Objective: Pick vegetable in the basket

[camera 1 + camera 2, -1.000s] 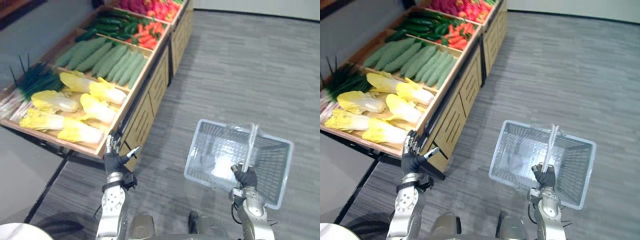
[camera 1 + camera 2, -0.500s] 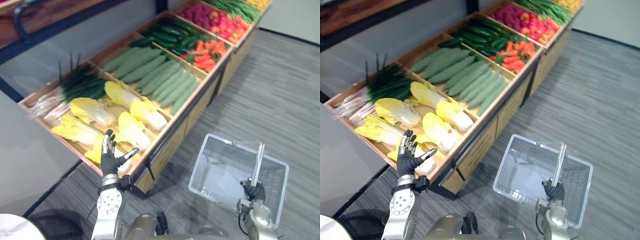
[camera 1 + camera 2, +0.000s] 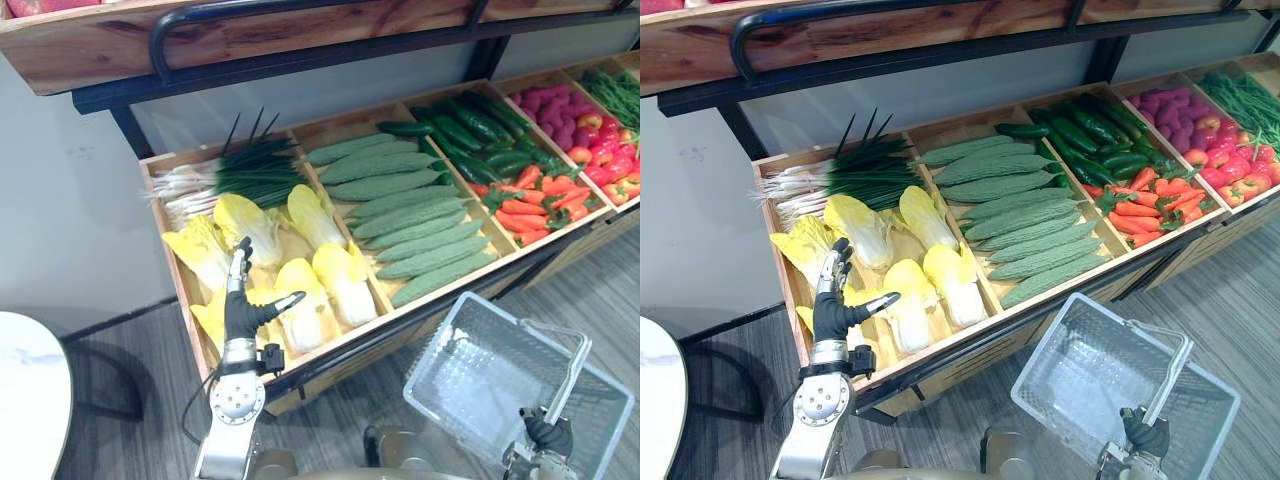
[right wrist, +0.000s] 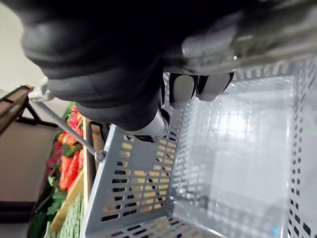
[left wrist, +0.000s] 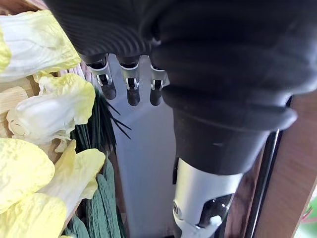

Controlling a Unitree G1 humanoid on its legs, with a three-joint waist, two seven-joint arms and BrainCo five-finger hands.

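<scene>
My left hand [image 3: 243, 308] is open, fingers straight and thumb spread, held over the yellow-white cabbages [image 3: 344, 282] at the front left of the wooden display. Its wrist view shows straight fingertips [image 5: 132, 92] beside a cabbage [image 5: 48, 110], holding nothing. My right hand [image 3: 549, 436] is shut on the handle [image 3: 566, 385] of an empty clear plastic basket [image 3: 470, 372], which hangs low on the right in front of the display. In the right wrist view the fingers [image 4: 183, 89] curl round the handle above the basket's slotted wall [image 4: 136, 184].
The display's compartments hold green onions [image 3: 248, 165], pale green ridged gourds [image 3: 412, 215], dark cucumbers [image 3: 482, 124], red-orange peppers or carrots [image 3: 526, 200] and red produce [image 3: 600, 148]. A dark-railed wooden shelf [image 3: 300, 30] overhangs the back. A white round table [image 3: 25, 400] stands at the lower left.
The camera has swung toward the display, which now spans the picture. My left hand has come up over the front cabbages, still open. The right hand keeps hold of the basket.
</scene>
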